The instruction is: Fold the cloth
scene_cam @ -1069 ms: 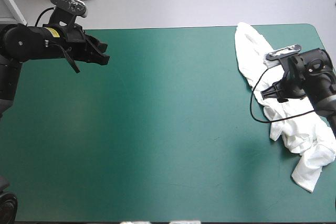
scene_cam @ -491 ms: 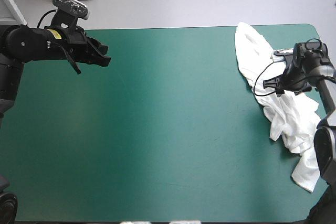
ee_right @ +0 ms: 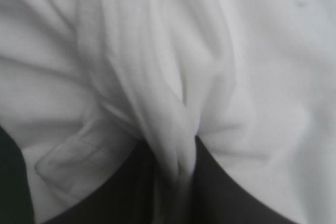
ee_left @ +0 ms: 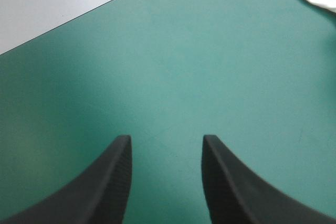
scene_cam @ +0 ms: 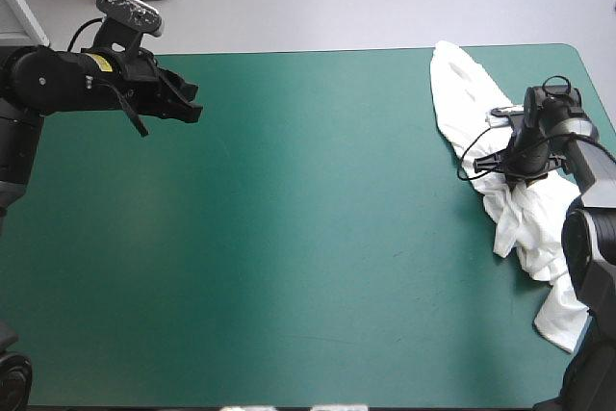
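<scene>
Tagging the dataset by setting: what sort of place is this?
Likely a robotics lab bench, not a home: a table with a teal-green cover, the left pincer open above it, the right pincer shut on a crumpled white T-shirt.

You see the white T-shirt [scene_cam: 460, 93]: a crumpled, elongated heap along the right edge of the surface [scene_cam: 289, 238].
</scene>
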